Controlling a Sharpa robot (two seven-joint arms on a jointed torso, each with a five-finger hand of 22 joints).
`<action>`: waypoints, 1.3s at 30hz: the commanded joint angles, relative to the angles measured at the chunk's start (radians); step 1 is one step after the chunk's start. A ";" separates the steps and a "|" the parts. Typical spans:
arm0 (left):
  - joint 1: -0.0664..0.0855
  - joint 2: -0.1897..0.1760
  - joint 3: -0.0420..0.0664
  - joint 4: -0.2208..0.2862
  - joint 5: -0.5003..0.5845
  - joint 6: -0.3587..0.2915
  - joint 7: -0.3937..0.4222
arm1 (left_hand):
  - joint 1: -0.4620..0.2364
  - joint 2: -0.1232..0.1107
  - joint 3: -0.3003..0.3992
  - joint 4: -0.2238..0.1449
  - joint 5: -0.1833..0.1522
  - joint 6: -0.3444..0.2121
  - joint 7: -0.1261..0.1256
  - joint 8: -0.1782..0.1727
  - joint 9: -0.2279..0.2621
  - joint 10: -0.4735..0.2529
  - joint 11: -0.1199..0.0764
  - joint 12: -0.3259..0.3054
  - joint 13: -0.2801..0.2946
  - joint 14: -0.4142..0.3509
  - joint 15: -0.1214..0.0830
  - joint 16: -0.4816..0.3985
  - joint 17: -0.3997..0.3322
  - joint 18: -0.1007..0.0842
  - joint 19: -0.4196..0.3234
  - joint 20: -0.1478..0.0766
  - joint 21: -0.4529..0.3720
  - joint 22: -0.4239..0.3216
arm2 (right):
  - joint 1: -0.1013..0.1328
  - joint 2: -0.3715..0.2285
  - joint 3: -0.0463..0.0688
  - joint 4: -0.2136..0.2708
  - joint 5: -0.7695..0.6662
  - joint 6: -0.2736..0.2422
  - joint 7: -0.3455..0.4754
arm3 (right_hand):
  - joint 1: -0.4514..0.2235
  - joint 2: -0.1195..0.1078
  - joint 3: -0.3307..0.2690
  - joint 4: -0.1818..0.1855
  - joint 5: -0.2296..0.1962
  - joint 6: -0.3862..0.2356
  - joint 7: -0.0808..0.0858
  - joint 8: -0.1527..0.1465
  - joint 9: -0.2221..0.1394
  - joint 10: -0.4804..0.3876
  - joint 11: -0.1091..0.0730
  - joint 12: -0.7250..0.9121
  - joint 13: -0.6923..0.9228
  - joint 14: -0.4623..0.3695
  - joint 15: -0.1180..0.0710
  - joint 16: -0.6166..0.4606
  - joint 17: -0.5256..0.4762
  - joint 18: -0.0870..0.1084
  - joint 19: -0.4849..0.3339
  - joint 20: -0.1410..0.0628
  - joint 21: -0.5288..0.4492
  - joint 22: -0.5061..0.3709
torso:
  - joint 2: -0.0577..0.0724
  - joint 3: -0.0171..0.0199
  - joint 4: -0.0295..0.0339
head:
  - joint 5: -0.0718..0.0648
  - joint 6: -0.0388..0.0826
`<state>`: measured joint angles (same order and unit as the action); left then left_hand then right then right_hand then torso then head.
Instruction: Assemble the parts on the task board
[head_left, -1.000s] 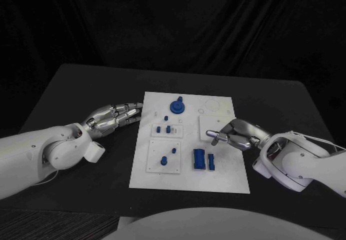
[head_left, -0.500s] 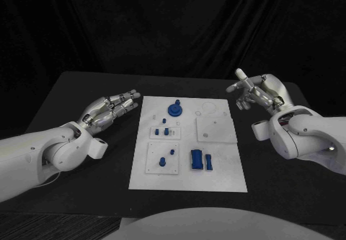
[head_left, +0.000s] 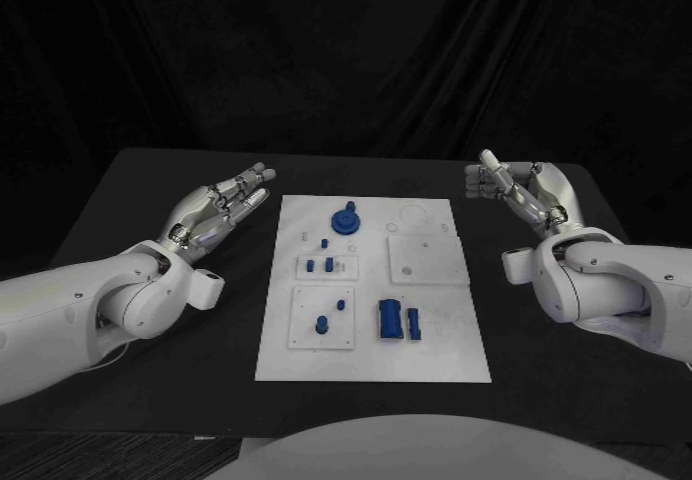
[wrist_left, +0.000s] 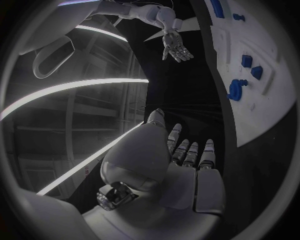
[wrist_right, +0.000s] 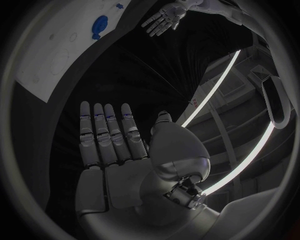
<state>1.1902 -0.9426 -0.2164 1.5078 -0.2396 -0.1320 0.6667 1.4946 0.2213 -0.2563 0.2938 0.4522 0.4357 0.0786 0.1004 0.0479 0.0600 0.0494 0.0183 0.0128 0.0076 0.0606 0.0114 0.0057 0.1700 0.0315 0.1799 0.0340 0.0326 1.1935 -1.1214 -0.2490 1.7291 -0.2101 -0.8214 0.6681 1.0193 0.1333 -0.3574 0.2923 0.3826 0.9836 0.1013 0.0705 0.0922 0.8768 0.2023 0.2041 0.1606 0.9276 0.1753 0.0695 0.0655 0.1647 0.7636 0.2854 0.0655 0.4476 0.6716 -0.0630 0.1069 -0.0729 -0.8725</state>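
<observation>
A: Start near the bottom of the head view. What's on the task board (head_left: 433, 350)?

B: The white plate sits in the middle of the frame. In its lower half lie a blue cylinder (head_left: 392, 319) and a slimmer blue pin (head_left: 415, 322) just beside it, with two small blue pegs (head_left: 330, 316) on the square insert to their left. Higher up, a pair of short pieces (head_left: 322, 265), and near the top edge the blue knob (head_left: 346, 217).

A: What has just changed?

B: A second ago the right hand (head_left: 522, 190) was low over the board's right side, fingers curled in. Now it is raised at the upper right, well apart from the plate. The left hand (head_left: 219, 210) has drawn up and away from the board's left edge too. The parts look unmoved, so I judge this a pause or reset, with nothing newly seated.

A: And the fingers?

B: The left hand is open flat, the right only half open with fingers partly curled, both holding and touching nothing; both wrist views show bare palms.
</observation>
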 joint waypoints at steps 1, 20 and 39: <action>-0.001 0.002 0.001 -0.002 -0.049 -0.027 0.149 | -0.009 -0.005 -0.005 -0.001 -0.006 -0.006 -0.001 -0.005 -0.001 -0.003 -0.003 -0.006 -0.001 0.001 -0.001 -0.002 -0.001 0.011 -0.004 -0.004 -0.007 -0.002 | -0.006 0.001 0.001 -0.004 0.001 -0.012 0.139 | -0.006 -0.015 0.020 0.001 -0.006 -0.007 -0.002 -0.004 -0.014 -0.009 0.002 0.012 -0.038 -0.012 0.002 -0.006 -0.002 0.007 -0.046 0.004 -0.003 -0.040 | 0.003 -0.0007 0.0006 | -0.002 0.000; -0.046 0.053 0.070 0.017 0.058 -0.213 -0.044 | -0.868 -0.130 0.150 -0.165 -0.265 -0.255 -0.079 -0.100 -0.048 -0.060 -0.049 -0.018 -0.013 -0.008 -0.061 -0.011 -0.006 -0.079 -0.031 -0.102 -0.034 -0.033 | -0.087 0.201 0.146 -0.096 0.123 0.030 -0.081 | -1.019 -0.133 0.357 -0.292 -0.383 -0.984 -0.101 -0.070 -0.092 -0.877 -0.202 -0.204 -0.161 -0.928 -0.175 -0.070 -0.065 -0.165 -0.764 -0.285 -0.065 -0.448 | -0.046 0.0232 -0.0395 | 0.026 0.101; -0.140 0.162 0.216 0.062 0.239 -0.636 -0.146 | -1.210 -0.221 0.256 -0.294 -0.367 -0.351 -0.079 -0.100 -0.048 -0.060 -0.049 -0.018 -0.013 -0.008 -0.061 -0.011 -0.006 -0.170 -0.031 -0.180 -0.034 -0.033 | -0.143 0.341 0.249 -0.159 0.210 0.051 -0.148 | -1.019 -0.133 0.357 -0.292 -0.383 -0.984 -0.101 -0.070 -0.092 -0.877 -0.202 -0.204 -0.161 -0.928 -0.175 -0.070 -0.065 -0.165 -0.764 -0.285 -0.065 -0.448 | -0.127 0.0630 -0.1069 | 0.073 0.273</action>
<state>1.0532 -0.7823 -0.0021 1.5669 -0.0486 -0.6781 0.5392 0.3898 0.0132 -0.0214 0.0503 0.1164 0.1170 0.0004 0.0047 0.0011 0.0105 0.0001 0.0065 0.0011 -0.0032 0.0070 0.0036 0.0012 0.0209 -0.0008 0.0120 0.0068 0.0015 1.0523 -0.7797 -0.0010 1.5700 -0.0141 -0.7820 0.5446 0.0063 -0.0012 -0.0025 0.0000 0.0035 0.0034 -0.0001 0.0035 0.0012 0.0036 0.0002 0.0037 0.0010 0.0053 0.0002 0.0036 0.0010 0.0073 0.0054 0.0001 0.0036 0.0010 0.5510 -0.0032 0.0058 -0.0010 -0.6030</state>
